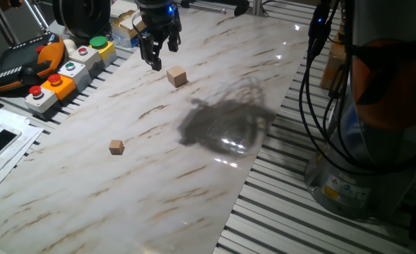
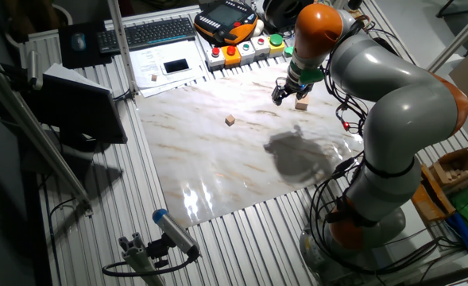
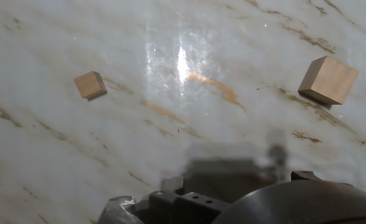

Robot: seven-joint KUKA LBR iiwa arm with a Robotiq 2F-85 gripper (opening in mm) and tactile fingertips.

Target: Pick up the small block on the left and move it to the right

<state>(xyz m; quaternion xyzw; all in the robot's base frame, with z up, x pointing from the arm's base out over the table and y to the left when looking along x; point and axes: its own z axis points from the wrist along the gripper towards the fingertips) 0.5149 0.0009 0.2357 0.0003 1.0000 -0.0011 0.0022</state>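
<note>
Since the claw (image 1: 159, 51) hangs empty with fingers apart high above the table, nothing is grasped yet. Block sits on the marble surface (image 1: 193, 176), well apart from the tinier cube (image 1: 116, 147); grasp, lift and move all remain.

No legible text anywhere (labels too blurred).

The work surface is a white marble-patterned board (image 1: 193, 176) with tan veins, laid on a ribbed slatted bench (image 1: 285, 212). Two wooden cubes rest directly on the board, well apart. The small block (image 1: 176, 76), pale beige, sits near the far edge, toward the corner by the button boxes. The tinier orange-tan cube (image 1: 116, 147) sits closer to the left edge, around mid-length. Glare patches mark the glossy surface near the right edge.
</note>
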